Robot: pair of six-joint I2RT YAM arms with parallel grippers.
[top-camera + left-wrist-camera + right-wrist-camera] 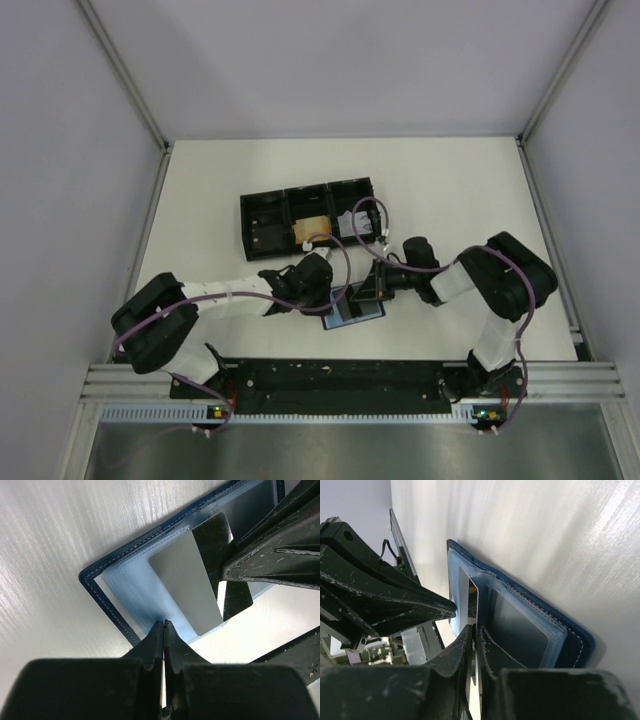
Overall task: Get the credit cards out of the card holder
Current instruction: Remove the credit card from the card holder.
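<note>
The card holder [350, 314], a card [185, 580] in it, lies before the tray [262, 215].

No text, label, brand, number or sign can be read in any of the three views. The grey card [185, 580] in the card holder [127, 587] shows a face with a broad black stripe. Anything printed on the small things in the far tray [265, 230] is too small to make out from above.
</note>
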